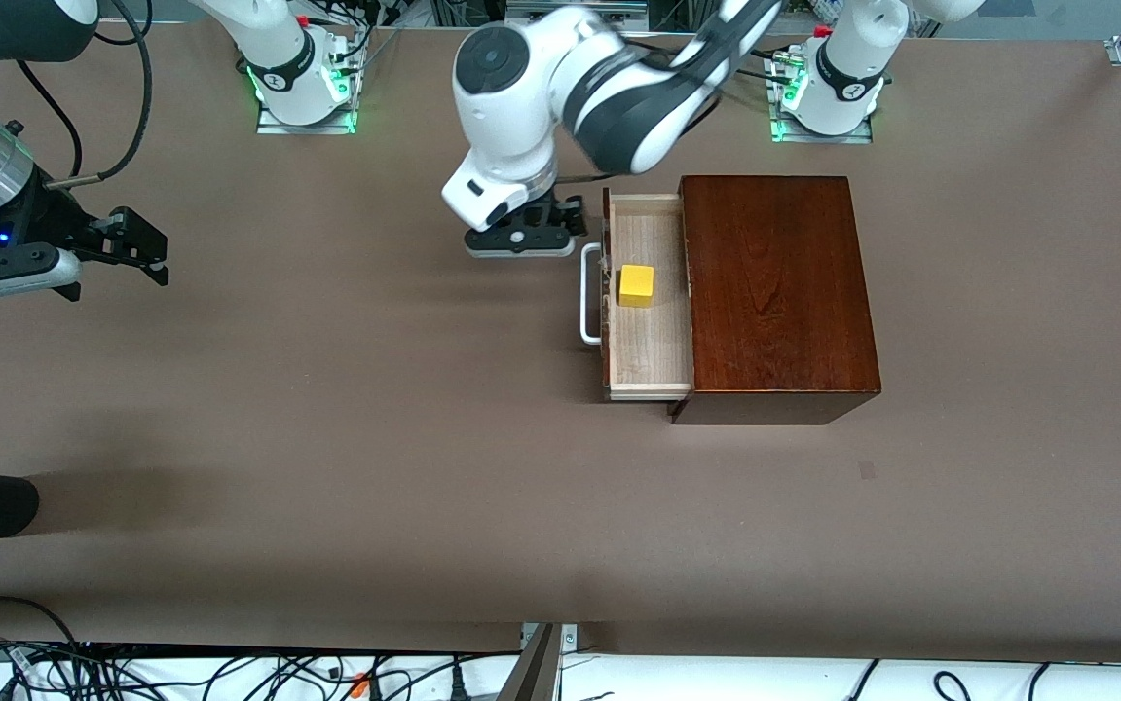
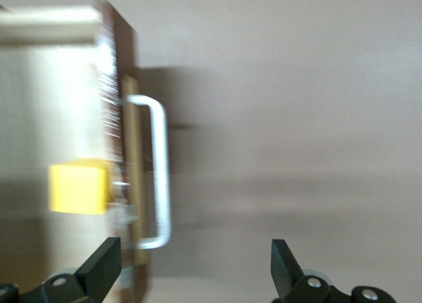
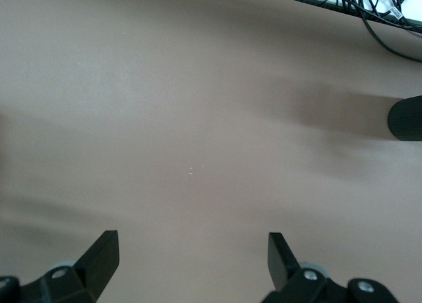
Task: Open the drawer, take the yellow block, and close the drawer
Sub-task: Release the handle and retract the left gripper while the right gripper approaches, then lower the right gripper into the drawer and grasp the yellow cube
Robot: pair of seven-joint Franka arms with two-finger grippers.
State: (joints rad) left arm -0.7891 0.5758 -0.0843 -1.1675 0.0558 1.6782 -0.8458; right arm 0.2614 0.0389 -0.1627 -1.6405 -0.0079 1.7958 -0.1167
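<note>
While drawer (image 1: 648, 321) open, left gripper (image 1: 524, 232) (fingers spread) beside handle (image 1: 587, 294); right gripper (image 1: 136, 251) waits, spread

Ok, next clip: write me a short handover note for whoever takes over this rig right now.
Left pincer: open, empty, over the table beside the drawer's white handle, not touching it.
Right pincer: open, empty, waiting over bare table at the right arm's end.
Drawer: pulled out of the mahogany box.
Yellow block: lying in the drawer tray, untouched.
Done: drawer opened.
Left: lift the block out, then push the drawer shut.
</note>
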